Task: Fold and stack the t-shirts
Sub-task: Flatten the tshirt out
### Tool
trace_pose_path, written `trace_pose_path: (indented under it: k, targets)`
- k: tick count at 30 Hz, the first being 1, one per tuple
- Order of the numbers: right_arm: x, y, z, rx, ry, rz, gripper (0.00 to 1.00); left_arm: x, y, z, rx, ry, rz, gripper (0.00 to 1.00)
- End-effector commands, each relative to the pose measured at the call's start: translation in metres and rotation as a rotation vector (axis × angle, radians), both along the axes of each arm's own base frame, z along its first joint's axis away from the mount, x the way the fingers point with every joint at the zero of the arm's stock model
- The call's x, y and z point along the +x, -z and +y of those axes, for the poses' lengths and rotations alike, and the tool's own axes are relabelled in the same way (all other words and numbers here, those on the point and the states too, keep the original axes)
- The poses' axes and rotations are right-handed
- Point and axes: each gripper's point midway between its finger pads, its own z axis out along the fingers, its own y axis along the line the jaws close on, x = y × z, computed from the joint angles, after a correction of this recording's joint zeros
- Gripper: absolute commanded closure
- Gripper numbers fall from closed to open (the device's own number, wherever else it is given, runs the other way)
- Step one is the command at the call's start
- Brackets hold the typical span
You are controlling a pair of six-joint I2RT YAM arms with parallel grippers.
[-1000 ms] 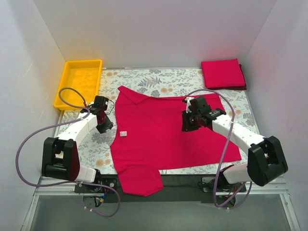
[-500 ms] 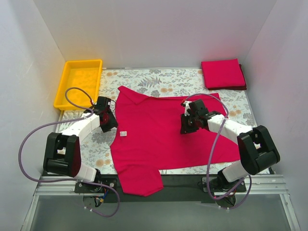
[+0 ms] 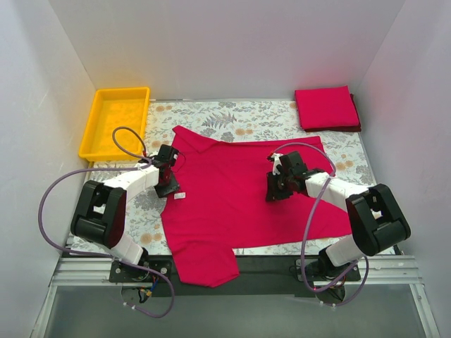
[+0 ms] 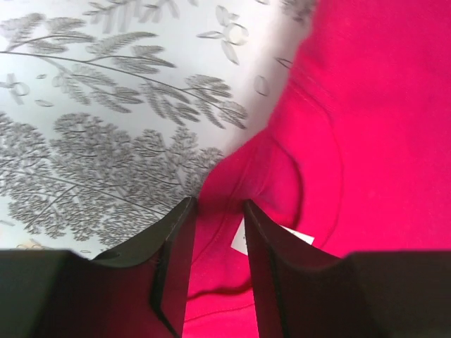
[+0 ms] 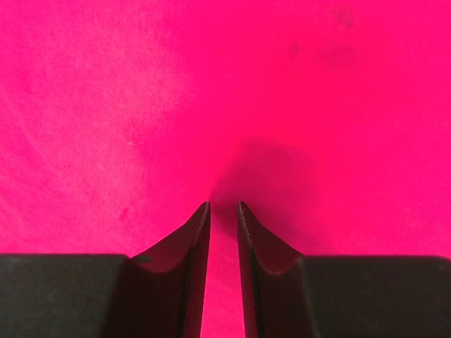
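We see the open t-shirt [image 3: 239, 204] spread flat across the flowered table [image 3: 246, 113], with a folded t-shirt [image 3: 325, 108] at the far right corner. The left gripper [image 4: 217, 205], fingers slightly apart, straddles the collar beside the neck tag [image 4: 299, 237]. The right gripper [image 5: 223, 205] presses mid-shirt, fingers nearly together; whether it pinches cloth we cannot tell.

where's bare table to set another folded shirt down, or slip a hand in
Freest: the floral strip along the far edge, between the yellow tray and the folded stack. A smaller patch lies right of the spread shirt, below that stack. Crowded: the middle, where the left gripper and right gripper are down at the shirt.
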Motion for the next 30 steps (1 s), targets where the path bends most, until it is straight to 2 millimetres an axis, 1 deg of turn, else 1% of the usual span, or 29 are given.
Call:
trace_pose_path:
  k: [1,5,6,7,8,10,11,14,15,16,17,18,19,20,21,22,23,24,25,26,27,29,30]
  targets:
    - [0.003,0.0,-0.002,0.017,-0.001,-0.026,0.72,-0.03,0.013,0.038,0.173,-0.13,0.096,0.69]
    - [-0.002,0.006,-0.012,0.011,0.027,-0.003,0.72,-0.046,0.009,0.056,0.254,-0.22,0.115,0.73]
    - [-0.006,0.01,-0.017,0.009,0.045,0.014,0.72,-0.051,0.005,0.062,0.258,-0.249,0.119,0.73]
    - [-0.007,0.01,-0.019,0.014,0.059,0.021,0.72,-0.052,0.004,0.064,0.258,-0.266,0.116,0.73]
    - [-0.009,0.011,-0.021,0.017,0.069,0.034,0.72,-0.051,-0.002,0.068,0.254,-0.288,0.094,0.73]
    - [-0.014,0.014,-0.027,0.014,0.092,0.06,0.72,-0.053,-0.006,0.072,0.251,-0.306,0.088,0.73]
    - [-0.02,0.017,-0.031,0.001,0.111,0.089,0.72,-0.055,-0.01,0.075,0.247,-0.321,0.085,0.73]
    - [-0.032,0.021,-0.037,-0.022,0.124,0.134,0.71,-0.06,-0.012,0.068,0.2,-0.316,0.094,0.71]
    - [-0.033,0.021,-0.038,-0.029,0.126,0.134,0.71,-0.058,-0.013,0.065,0.176,-0.312,0.08,0.71]
    - [-0.034,0.02,-0.041,-0.034,0.132,0.126,0.71,-0.053,-0.021,0.058,0.13,-0.295,0.044,0.65]
    - [-0.034,0.018,-0.041,-0.032,0.126,0.116,0.71,-0.05,-0.024,0.05,0.086,-0.269,0.032,0.61]
    - [-0.033,0.015,-0.04,-0.028,0.114,0.101,0.71,-0.036,-0.034,0.045,0.053,-0.256,-0.022,0.57]
    - [-0.03,0.009,-0.039,-0.017,0.108,0.072,0.7,-0.026,-0.044,0.042,0.036,-0.239,-0.062,0.52]
    - [-0.025,0.002,-0.037,-0.006,0.099,0.05,0.7,-0.018,-0.051,0.04,0.029,-0.228,-0.088,0.5]
    - [-0.023,-0.002,-0.035,0.001,0.088,0.031,0.7,0.001,-0.066,0.04,0.024,-0.226,-0.148,0.47]
    - [-0.019,-0.01,-0.033,0.017,0.083,0.006,0.7,0.009,-0.071,0.041,0.023,-0.228,-0.172,0.45]
    - [-0.013,-0.019,-0.03,0.031,0.078,-0.02,0.7,0.017,-0.07,0.042,0.027,-0.229,-0.171,0.45]
    - [-0.012,-0.024,-0.028,0.046,0.074,-0.032,0.69,0.036,-0.081,0.041,0.016,-0.222,-0.214,0.44]
    - [-0.008,-0.031,-0.026,0.058,0.07,-0.052,0.7,0.043,-0.079,0.041,0.02,-0.221,-0.211,0.44]
    - [-0.007,-0.034,-0.025,0.065,0.068,-0.061,0.69,0.051,-0.07,0.041,0.034,-0.22,-0.183,0.44]
    - [-0.005,-0.038,-0.024,0.069,0.068,-0.071,0.69,0.064,-0.071,0.042,0.032,-0.221,-0.189,0.44]
    - [-0.004,-0.042,-0.022,0.079,0.065,-0.082,0.69,0.075,-0.063,0.043,0.036,-0.222,-0.17,0.44]
    - [-0.005,-0.042,-0.022,0.082,0.064,-0.08,0.69,0.08,-0.05,0.044,0.041,-0.221,-0.141,0.46]
